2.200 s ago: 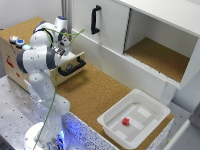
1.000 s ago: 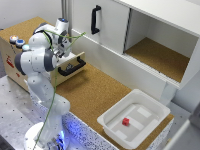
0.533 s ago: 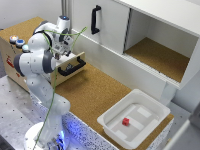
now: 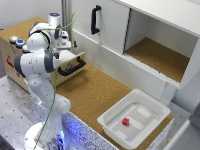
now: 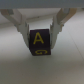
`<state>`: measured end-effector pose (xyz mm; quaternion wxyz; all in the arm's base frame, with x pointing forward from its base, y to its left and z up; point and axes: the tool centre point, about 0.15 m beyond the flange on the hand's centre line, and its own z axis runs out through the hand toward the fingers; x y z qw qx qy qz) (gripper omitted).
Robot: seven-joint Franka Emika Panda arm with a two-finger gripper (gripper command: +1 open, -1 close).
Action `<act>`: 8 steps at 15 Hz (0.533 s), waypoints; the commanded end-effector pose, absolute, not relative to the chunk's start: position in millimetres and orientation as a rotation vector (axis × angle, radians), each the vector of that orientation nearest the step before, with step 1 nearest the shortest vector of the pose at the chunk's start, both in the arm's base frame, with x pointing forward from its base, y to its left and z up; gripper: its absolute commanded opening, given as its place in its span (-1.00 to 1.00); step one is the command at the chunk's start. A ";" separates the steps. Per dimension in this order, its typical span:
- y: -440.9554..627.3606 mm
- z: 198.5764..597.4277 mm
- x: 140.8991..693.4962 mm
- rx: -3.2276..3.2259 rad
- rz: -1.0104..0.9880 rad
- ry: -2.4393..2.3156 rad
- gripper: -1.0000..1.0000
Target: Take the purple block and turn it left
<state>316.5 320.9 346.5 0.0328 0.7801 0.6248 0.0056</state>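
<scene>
My hand point(image 5: 42, 31) is pinching the small purple cube block with yellow letters point(image 5: 41, 43) between its two pale fingers point(image 5: 59, 29), the block sitting squarely in my grip just above the light surface point(image 5: 42, 70). Over the last couple of seconds my hand has risen slightly and turned. I judge the grasp is made and the leftward turn has already begun.

We can't find the purple block point(image 5: 39, 43) in the exterior view — the arm hides it. Wrist view's blurry, gripper point(image 5: 40, 31) fingers cut off at the picture's edge.
</scene>
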 end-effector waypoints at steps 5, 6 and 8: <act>311.8 347.8 388.3 2.241 -0.182 2.247 1.00; 308.9 360.1 386.6 2.243 -0.164 2.268 1.00; 299.8 391.3 374.5 2.200 -0.134 2.331 1.00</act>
